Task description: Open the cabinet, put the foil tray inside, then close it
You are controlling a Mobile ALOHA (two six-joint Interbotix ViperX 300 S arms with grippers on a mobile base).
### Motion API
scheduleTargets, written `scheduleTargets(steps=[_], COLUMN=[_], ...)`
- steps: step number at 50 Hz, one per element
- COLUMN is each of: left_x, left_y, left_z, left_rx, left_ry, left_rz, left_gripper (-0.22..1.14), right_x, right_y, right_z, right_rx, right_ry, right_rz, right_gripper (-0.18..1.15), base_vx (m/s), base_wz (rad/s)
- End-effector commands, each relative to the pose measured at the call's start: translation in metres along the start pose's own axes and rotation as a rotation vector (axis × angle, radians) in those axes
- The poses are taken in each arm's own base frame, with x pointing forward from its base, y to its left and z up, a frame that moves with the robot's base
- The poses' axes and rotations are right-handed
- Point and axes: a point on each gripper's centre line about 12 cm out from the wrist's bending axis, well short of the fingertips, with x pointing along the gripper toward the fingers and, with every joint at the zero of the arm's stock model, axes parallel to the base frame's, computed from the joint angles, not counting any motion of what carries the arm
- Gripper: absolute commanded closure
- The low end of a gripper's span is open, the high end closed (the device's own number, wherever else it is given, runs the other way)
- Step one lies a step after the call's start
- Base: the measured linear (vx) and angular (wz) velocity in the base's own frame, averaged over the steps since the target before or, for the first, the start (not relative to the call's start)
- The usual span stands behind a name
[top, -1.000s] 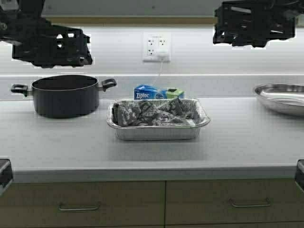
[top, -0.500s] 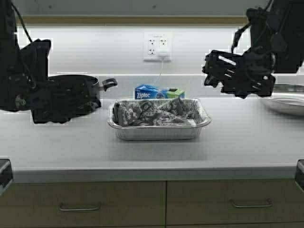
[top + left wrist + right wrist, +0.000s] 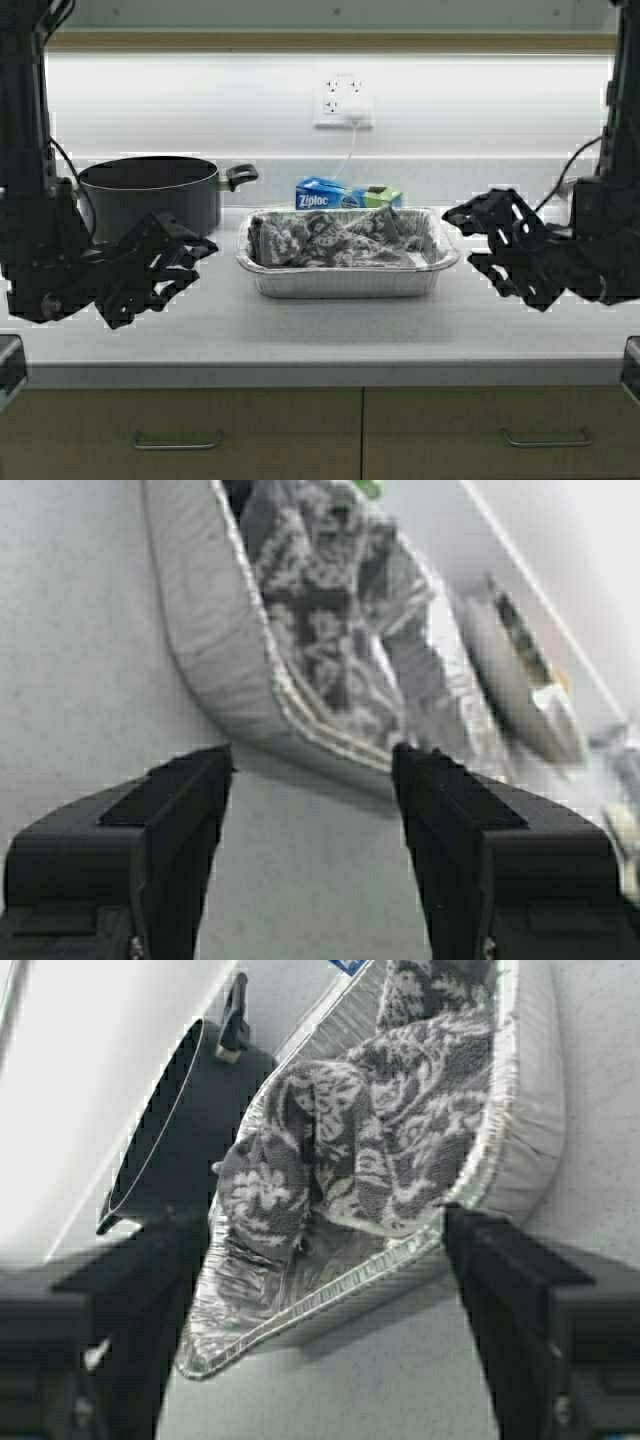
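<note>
We are bracketing the foil tray (image 3: 348, 262), which is sitting on the counter (image 3: 320, 325) in the middle of the high view, its grey-and-white cloth (image 3: 330, 238) bunched inside. Our left gripper (image 3: 190, 250) is hanging low at the tray's left end and our right gripper (image 3: 470, 238) at its right end, each near the short side but apart from it, both with jaws spread wide and gripping nothing. That mirrored stance makes sense to us: a thin foil pan is likely to buckle if lifted from one corner, so taking both ends at once should be keeping it level and the cloth in place. In the left wrist view the tray's rolled rim (image 3: 300, 715) is lying just ahead of the gap between the jaws, and the right wrist view shows the same on the other side (image 3: 400, 1260), so we are lining up to close on the rims. The black pot (image 3: 150, 190) is standing behind our left arm, with the Ziploc box (image 3: 345, 194) behind the tray. The cabinet itself is probably out of view above the lit wall, so we cannot say whether its door is open.
</note>
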Motion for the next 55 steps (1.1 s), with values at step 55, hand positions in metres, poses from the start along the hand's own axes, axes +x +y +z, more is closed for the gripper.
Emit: scheduleTargets(steps=[55], left_x=[0.066], left_y=[0.030], left_z=[0.009], left_rx=[-0.247], left_ry=[-0.004], left_rz=[-0.121], left_gripper=[0.06], right_x=[0.057], right_y=[-0.052], right_z=[-0.003], right_rx=[0.143], right_ry=[-0.021], right_rz=[0.211], right_gripper=[-0.04], base_vx=[0.10], base_wz=[-0.02])
